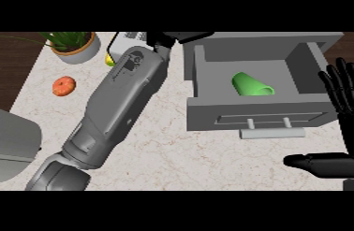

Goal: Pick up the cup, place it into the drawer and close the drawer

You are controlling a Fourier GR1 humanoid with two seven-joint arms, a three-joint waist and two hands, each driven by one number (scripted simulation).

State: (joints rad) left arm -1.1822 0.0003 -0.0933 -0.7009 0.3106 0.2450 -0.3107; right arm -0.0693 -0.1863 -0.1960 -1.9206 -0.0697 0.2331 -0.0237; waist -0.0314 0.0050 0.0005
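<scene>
Counter [173, 155] looks like pale veined marble, smooth — the drawer [256, 114] on it is matt grey, its handle [272, 133] lighter, metal-looking, and the cup [250, 85] inside is smooth green plastic.

The long grey left forearm [121, 99] comes in from the view's lower left corner and slants up and to the right, stretched almost to the top edge. At its end the black left hand [181, 37] lies along that top edge, mostly cut off, so its pose cannot be made out. The black right hand [330, 165] rests open at the right edge: straight fingers [337, 85] point up, and the thumb [304, 161] juts left below them.
</scene>
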